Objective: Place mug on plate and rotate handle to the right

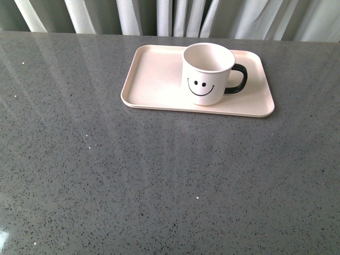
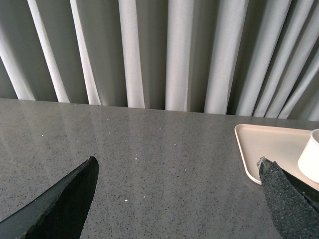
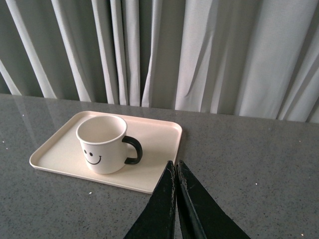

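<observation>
The white mug [image 1: 208, 73] with a black smiley face stands upright on the right half of the pale pink plate [image 1: 154, 79]. Its black handle [image 1: 237, 78] points right. In the right wrist view the mug [image 3: 102, 144], its handle [image 3: 133, 150] and the plate [image 3: 55, 149] lie ahead of my right gripper [image 3: 175, 164], which is shut with nothing between its fingers and apart from the mug. My left gripper [image 2: 177, 167] is open over bare table, and only the plate's corner [image 2: 259, 144] and the mug's edge [image 2: 311, 157] show beside it. Neither arm appears in the front view.
A grey speckled table [image 1: 159, 180] stretches around the plate on all sides. Pale pleated curtains [image 1: 170, 16] hang along the table's far edge behind the plate.
</observation>
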Robot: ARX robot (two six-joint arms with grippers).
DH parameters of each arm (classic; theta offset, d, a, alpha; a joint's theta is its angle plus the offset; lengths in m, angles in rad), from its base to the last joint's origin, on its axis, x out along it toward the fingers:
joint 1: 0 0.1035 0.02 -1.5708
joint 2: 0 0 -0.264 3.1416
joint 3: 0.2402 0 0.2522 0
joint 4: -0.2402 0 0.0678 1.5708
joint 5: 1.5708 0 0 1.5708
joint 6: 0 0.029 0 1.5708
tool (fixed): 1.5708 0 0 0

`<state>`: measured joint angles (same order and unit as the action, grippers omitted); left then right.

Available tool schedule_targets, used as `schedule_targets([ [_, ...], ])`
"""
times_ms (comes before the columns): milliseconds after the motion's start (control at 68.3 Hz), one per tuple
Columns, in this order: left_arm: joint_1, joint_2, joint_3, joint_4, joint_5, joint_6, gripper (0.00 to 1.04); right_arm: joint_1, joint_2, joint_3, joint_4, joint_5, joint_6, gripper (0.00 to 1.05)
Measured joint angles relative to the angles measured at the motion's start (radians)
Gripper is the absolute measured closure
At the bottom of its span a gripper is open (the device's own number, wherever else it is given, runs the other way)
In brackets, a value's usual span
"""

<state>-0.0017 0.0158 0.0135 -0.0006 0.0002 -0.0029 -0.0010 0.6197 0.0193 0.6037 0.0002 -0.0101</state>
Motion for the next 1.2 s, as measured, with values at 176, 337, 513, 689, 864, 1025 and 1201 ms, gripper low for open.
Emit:
schedule_targets([
  [176,0.0,0.0,0.0,0.0,0.0,0.0,0.09,0.0,-0.121,0.0,-0.111,0.0,0.0,1.03],
  [337,0.0,0.0,0.0,0.0,0.0,0.0,0.09,0.0,-0.212,0.0,-0.198,0.0,0.0,1.03],
  [513,0.0,0.0,0.0,0.0,0.0,0.0,0.09,0.0,-0.287,0.0,-0.27,0.0,0.0,1.03],
  [689,0.0,0.0,0.0,0.0,0.0,0.0,0.09,0.0,-0.352,0.0,-0.335,0.0,0.0,1.03],
  [864,0.0,0.0,0.0,0.0,0.0,0.0,0.09,0.0,-0.402,0.0,-0.386,0.0,0.0,1.03],
  [1025,0.0,0.0,0.0,0.0,0.0,0.0,0.09,0.0,-0.441,0.0,-0.424,0.0,0.0,1.03],
  [1201,0.0,0.0,0.0,0.0,0.0,0.0,0.09,0.0,-0.609,0.0,-0.598,0.0,0.0,1.03],
])
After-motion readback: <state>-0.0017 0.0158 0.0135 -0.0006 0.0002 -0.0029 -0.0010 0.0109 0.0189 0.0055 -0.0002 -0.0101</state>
